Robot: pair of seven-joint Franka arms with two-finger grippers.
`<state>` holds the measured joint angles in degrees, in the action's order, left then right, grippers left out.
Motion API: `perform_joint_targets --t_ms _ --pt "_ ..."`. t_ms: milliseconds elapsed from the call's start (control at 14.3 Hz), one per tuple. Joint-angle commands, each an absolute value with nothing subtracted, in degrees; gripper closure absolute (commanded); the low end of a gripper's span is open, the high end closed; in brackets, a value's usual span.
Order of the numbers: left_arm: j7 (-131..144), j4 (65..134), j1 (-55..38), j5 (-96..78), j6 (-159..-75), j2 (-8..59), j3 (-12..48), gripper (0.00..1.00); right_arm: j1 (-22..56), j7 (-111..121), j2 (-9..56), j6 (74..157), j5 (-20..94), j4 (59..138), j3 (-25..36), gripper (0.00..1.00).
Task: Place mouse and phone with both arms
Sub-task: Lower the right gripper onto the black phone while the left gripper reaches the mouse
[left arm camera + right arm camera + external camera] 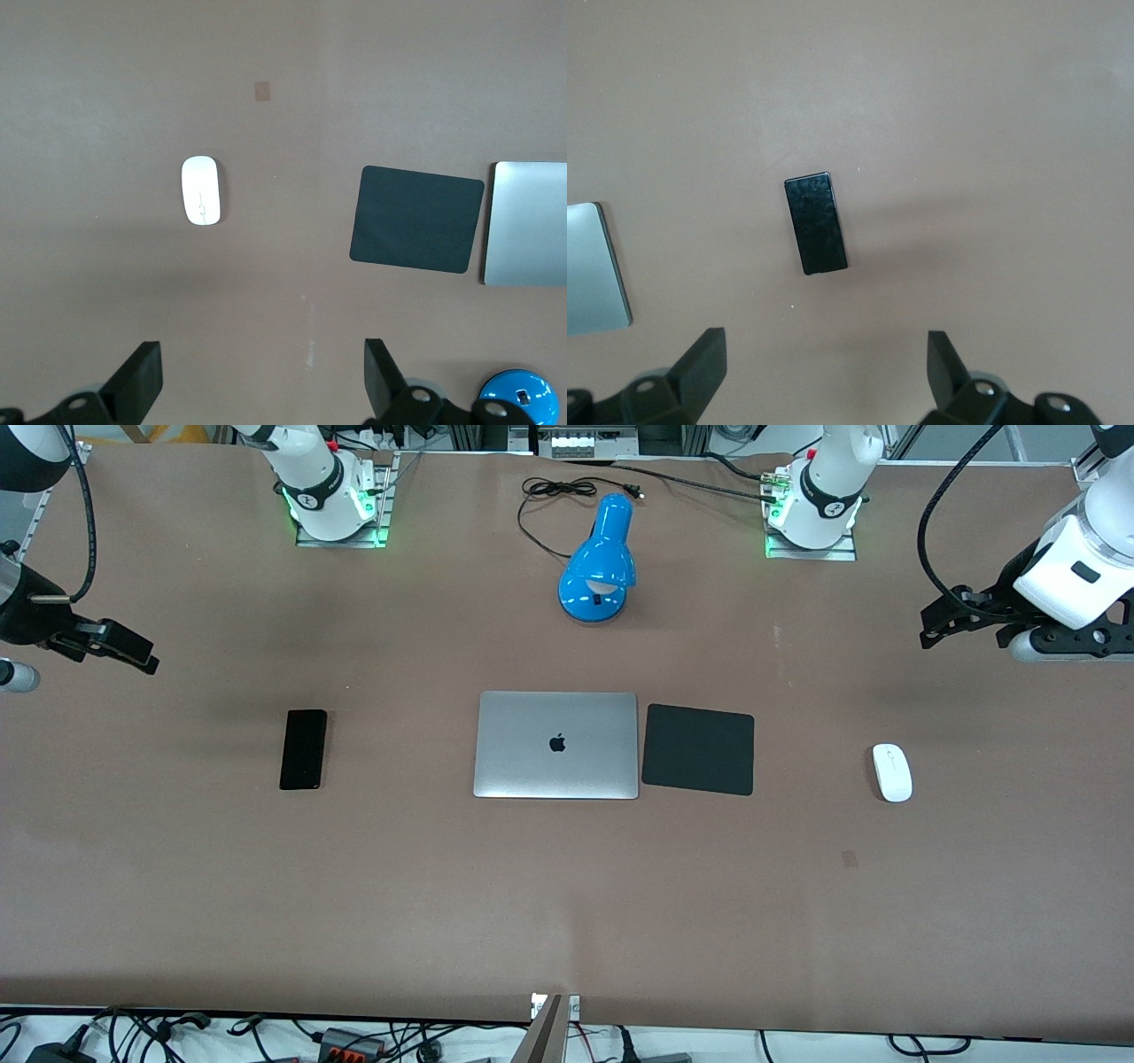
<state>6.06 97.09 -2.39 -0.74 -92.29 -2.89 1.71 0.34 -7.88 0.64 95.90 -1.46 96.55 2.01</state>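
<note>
Brown table (567, 903): phone (303, 749), mouse (891, 772) untouched (well apart); left gripper (262, 381) and right gripper (826, 372) spread wide, aloft.

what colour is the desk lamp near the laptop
The desk lamp is bright blue, shade and base alike, with a black cord trailing from it. It shows best in the front view.

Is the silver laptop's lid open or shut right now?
Shut. The silver laptop lies flat on the table, lid down, its logo facing up in the front view, with no screen or keyboard showing.
</note>
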Motion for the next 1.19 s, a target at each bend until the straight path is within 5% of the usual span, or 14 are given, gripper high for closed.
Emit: perform_joint_targets --t_ms 0,628,1116 --pt "6.50 94.93 -2.72 -1.05 -92.11 -1.32 1.67 0.00 0.18 -7.56 1.06 94.31 -1.41 94.92 1.76 0.00" --pt "6.68 94.83 -2.72 -1.14 -92.11 -1.23 1.58 0.00 0.18 -6.68 2.63 94.48 -1.58 94.04 1.67 0.00" --pt "6.50 94.83 -2.73 -1.14 -89.22 -1.06 1.67 0.00 1.40 -8.08 20.79 95.79 -2.20 94.83 1.50 0.00"
